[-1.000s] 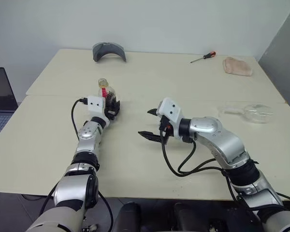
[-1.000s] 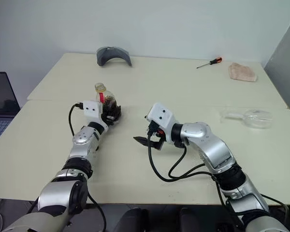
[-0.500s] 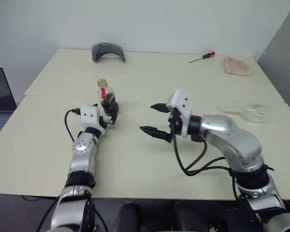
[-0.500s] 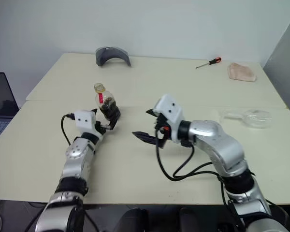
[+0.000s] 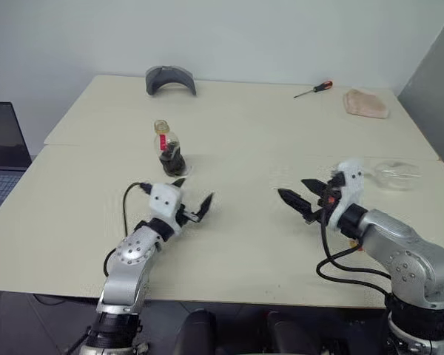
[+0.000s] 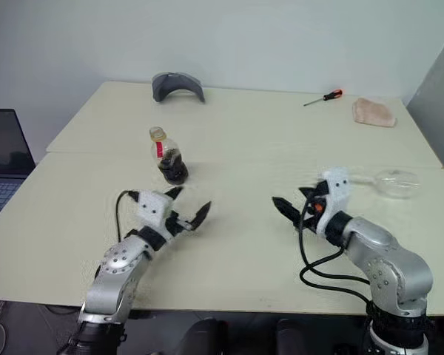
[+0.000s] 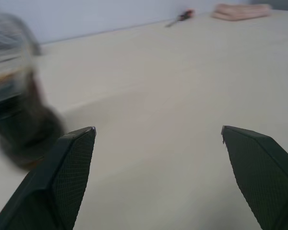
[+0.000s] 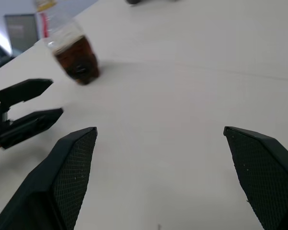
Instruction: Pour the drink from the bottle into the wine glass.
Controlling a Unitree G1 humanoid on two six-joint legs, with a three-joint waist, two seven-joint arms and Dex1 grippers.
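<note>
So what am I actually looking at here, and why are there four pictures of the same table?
It is a humanoid robot with two arms, each ending in two black fingers. Two pictures come from cameras in its head, looking down over the arms. The other two come from cameras on its wrists, looking out between the fingers. On the table stand a small bottle with dark drink in its lower part, and a wine glass lying on its side at the right. Further back lie a screwdriver, a beige cloth and a grey curved object. A laptop sits off to the left. The left gripper and right gripper are both open and hold nothing.
</note>
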